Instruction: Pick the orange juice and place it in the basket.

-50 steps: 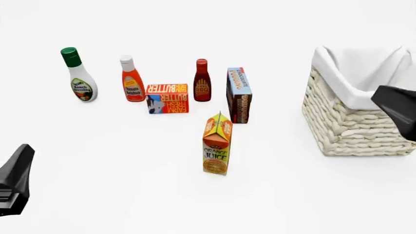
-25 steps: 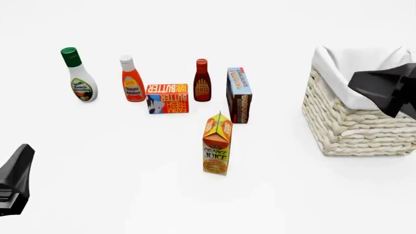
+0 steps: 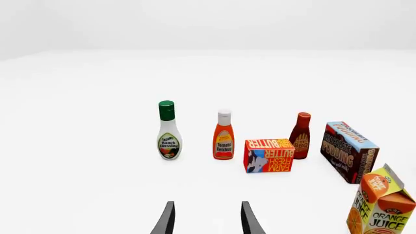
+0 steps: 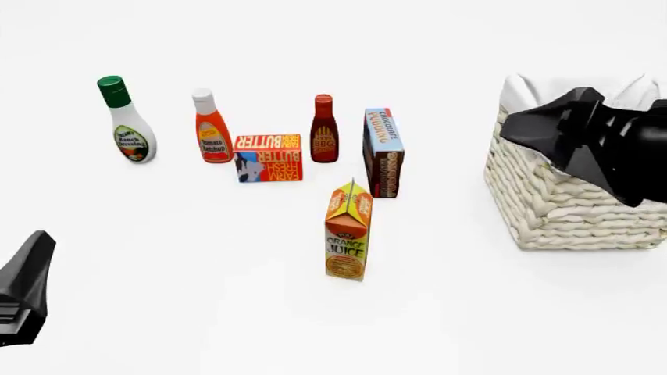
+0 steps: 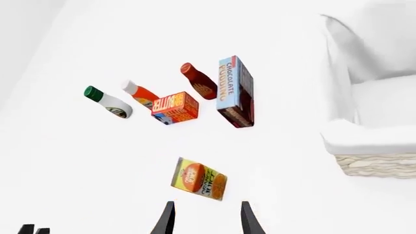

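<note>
Front view first: the orange juice carton (image 4: 348, 231) stands upright on the white table (image 4: 208, 297), well apart from both arms. The right gripper (image 4: 521, 129) hangs over the near left corner of the wicker basket (image 4: 568, 211), its black body covering part of the white cloth lining (image 4: 542, 87); from here I cannot tell how its fingers stand. The carton sits down and to the left of that gripper, with open table between them. Behind the carton stands a chocolate pudding box (image 4: 383, 151), and further left a dark red BBQ sauce bottle (image 4: 324, 129), a flat butter box (image 4: 269, 158), a ketchup bottle (image 4: 212, 126) and a green-capped ranch dressing bottle (image 4: 125, 120). The left arm (image 4: 23, 287) shows only as a black part at the near left edge, far from everything. Left wrist view: the left gripper (image 3: 206, 218) has its two dark fingertips (image 3: 165, 220) parted with nothing between them, above bare table. The groceries stand in a row ahead of it, and the orange juice sits off to one side, closer than the rest. Right wrist view: the right gripper (image 5: 206, 218) likewise shows its fingertips (image 5: 246, 219) spread and empty. The orange juice lies just ahead of them, below the gripper, not touching, while the basket rim fills the side of the frame.
</note>
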